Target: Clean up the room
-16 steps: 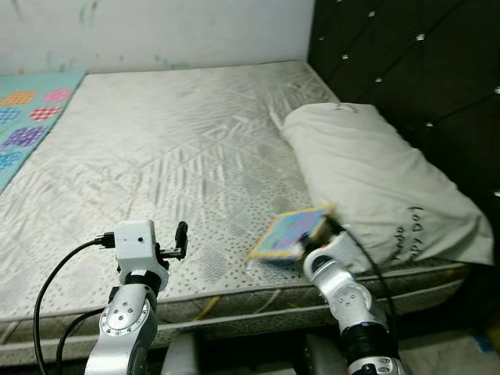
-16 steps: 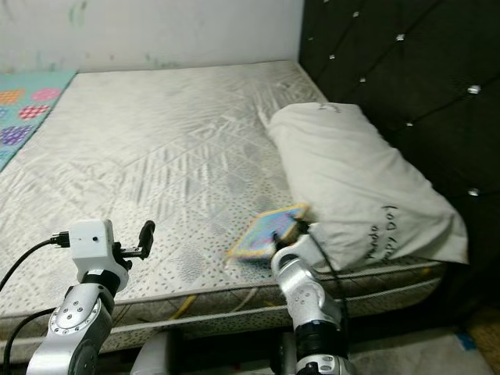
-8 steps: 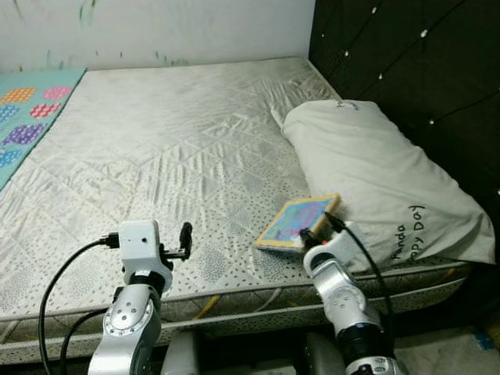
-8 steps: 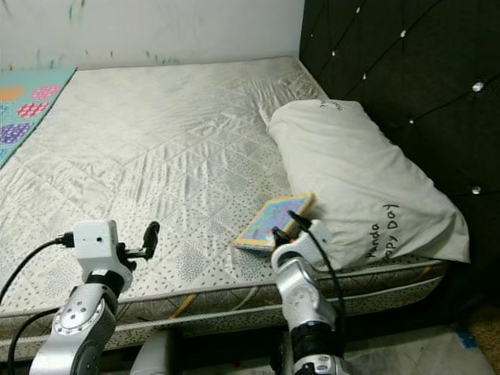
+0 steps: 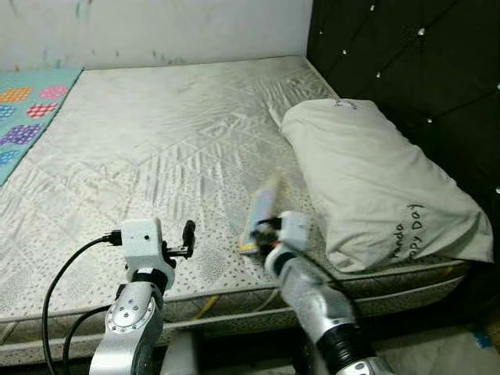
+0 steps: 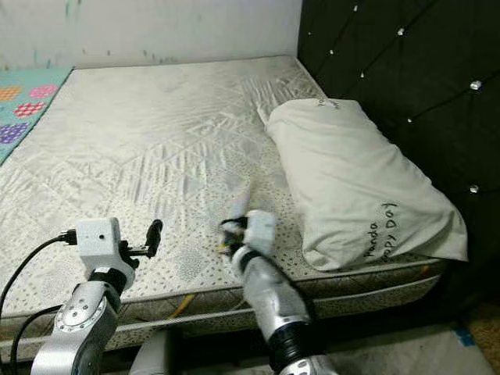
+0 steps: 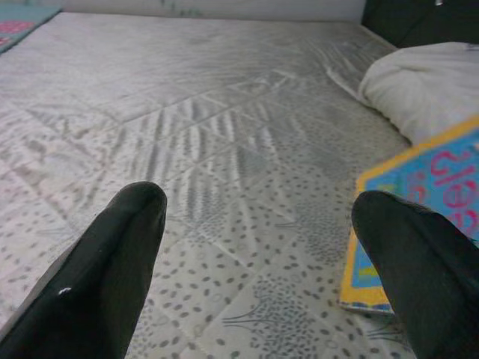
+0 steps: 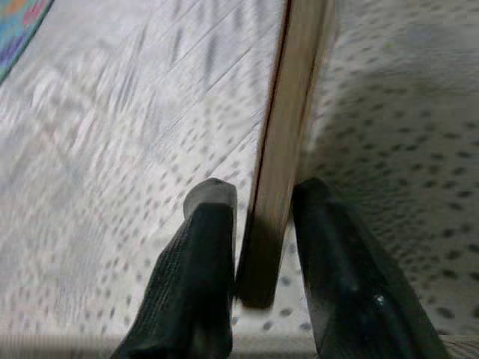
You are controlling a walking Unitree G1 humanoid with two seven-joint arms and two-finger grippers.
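- The right claw (image 8: 258, 262) is clamped on the lower edge of a thin book (image 8: 288, 142), 1 finger on each cover, holding it upright on edge above the bed (image 5: 156, 141) near its front edge, just left of the pillow (image 5: 375, 187).
- The book (image 5: 262, 215) looks light and stiff, like a board book; its covers are probably slick, so a grip near the edge could let it pivot or slip.
- A deeper hold toward the spine would steady it.
- The left claw (image 7: 262, 247) hovers low over the bed, fingers apart and empty, with the book well off to its right.
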